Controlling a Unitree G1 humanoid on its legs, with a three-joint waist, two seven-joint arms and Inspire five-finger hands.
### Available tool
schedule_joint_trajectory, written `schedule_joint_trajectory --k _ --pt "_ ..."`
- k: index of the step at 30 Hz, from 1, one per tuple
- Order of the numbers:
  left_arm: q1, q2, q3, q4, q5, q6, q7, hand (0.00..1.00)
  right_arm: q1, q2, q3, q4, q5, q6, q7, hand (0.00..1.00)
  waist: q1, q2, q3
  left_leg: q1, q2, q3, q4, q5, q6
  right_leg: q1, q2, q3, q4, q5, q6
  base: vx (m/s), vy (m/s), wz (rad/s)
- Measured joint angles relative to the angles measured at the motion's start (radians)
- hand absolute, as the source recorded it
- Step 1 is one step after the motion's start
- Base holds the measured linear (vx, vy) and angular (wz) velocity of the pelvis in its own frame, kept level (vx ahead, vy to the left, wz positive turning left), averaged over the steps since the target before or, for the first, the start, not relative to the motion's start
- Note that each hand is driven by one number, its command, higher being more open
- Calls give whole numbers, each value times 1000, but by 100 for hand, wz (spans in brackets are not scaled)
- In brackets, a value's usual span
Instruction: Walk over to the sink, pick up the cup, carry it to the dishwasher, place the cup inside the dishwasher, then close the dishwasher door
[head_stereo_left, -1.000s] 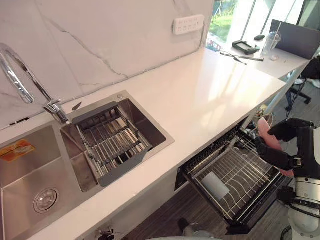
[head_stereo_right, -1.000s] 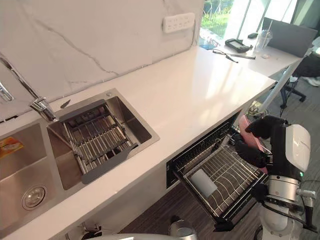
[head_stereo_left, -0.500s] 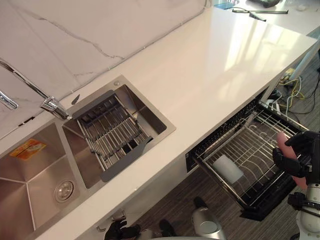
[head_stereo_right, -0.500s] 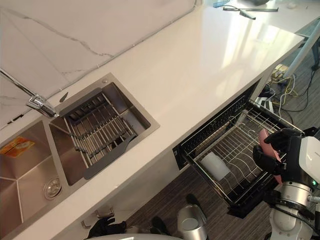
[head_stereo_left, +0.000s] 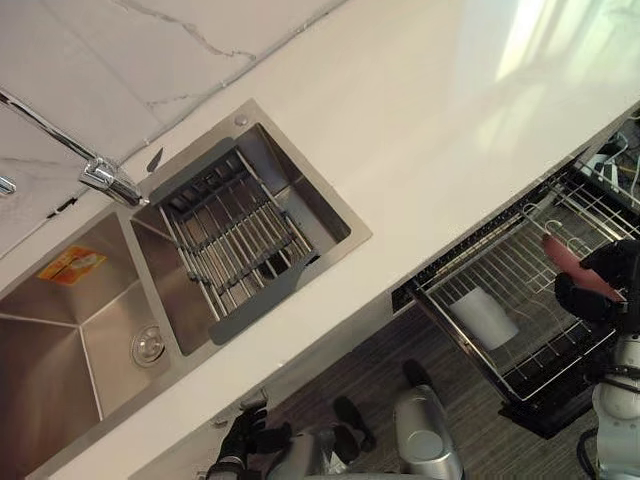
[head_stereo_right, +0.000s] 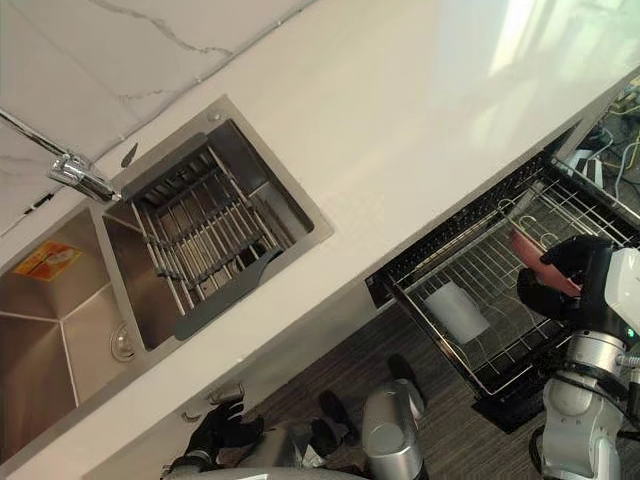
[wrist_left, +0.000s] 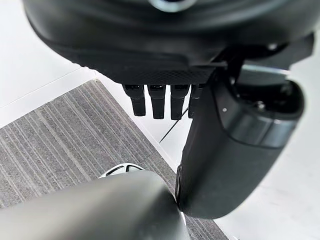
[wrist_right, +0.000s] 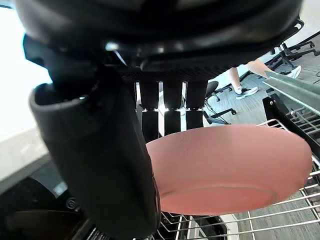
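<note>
Pink round bowl (wrist_right: 230, 167) clasped in right robot hand (head_stereo_right: 556, 292) over pulled-out wire dishwasher rack (head_stereo_right: 512, 332); left robot hand (wrist_left: 160, 60) relaxed.

No readable text. Only candidate is an orange-and-yellow sticker (head_stereo_left: 70, 265) on the rear slope of the left sink basin (head_stereo_left: 40, 350), below the back edge of the tabletop. Its print is too small to make out.
</note>
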Motion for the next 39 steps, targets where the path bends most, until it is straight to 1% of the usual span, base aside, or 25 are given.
schedule_joint_trajectory --k 4,8,9,12,15,23,25,26,27,29,33,39 --pt "-9 2 0 -13 -1 -1 -7 90 -37 -21 0 100 3 4 -13 30 1 0 24 -1 -2 -6 7 -1 1 -6 -1 -6 34 -18 0 31 -18 6" --pt "-35 -6 0 -13 -1 6 3 90 -57 -25 0 174 11 25 -16 30 3 1 42 -4 -6 -10 9 -1 1 -17 -5 -11 63 -35 -1 11 -14 6" --pt "-44 -14 1 -12 -2 13 15 90 -57 -25 1 189 15 27 -16 90 3 2 42 -8 -8 -12 9 -1 1 -23 -8 -14 70 -40 0 9 -10 8" --pt "-54 -23 4 -12 -4 19 34 90 -57 -21 2 206 20 33 -17 90 6 2 42 -8 -11 -15 10 -2 2 -23 -13 -20 76 -43 1 13 5 6" --pt "-65 -36 4 -12 -13 21 40 90 -57 -13 3 219 40 33 -25 90 20 0 44 -7 -14 -16 12 -3 4 -22 -17 -25 78 -43 2 0 0 0" --pt "-79 -56 5 -12 -22 21 57 90 -53 71 13 212 56 40 -35 90 42 -3 45 -7 -16 -31 17 -6 7 -10 -26 -47 78 -45 4 -5 3 6" --pt "-82 -59 5 -12 -22 21 57 90 -41 107 13 178 57 50 -37 90 46 -4 46 -7 -16 -35 17 -7 8 -8 -27 -51 76 -47 4 2 -3 7" --pt "-82 -63 10 -12 -22 21 57 90 -14 138 14 123 57 53 -40 90 48 -4 46 -7 -16 -39 17 -7 8 -5 -28 -55 76 -48 4 8 -3 6" --pt "-82 -64 13 -12 -21 21 57 90 -8 145 15 111 56 53 -41 90 48 -5 46 -7 -16 -40 17 -7 8 -5 -28 -56 76 -48 4 15 -4 7" --pt "-83 -71 23 -12 -22 21 61 90 28 186 19 35 56 52 -48 90 49 -11 46 -7 -16 -44 18 -7 8 -3 -28 -61 75 -48 4 18 -3 4" --pt "-84 -72 38 -12 -21 24 68 90 66 242 43 -56 57 52 -59 90 50 -28 41 -5 -15 -46 20 -8 7 -1 -28 -66 75 -48 4 0 0 0" --pt "-84 -64 55 -12 -21 27 66 90 130 314 87 -166 62 23 -60 90 53 -58 35 5 -11 -53 19 -11 6 20 -28 -75 61 -48 3 0 -1 2"
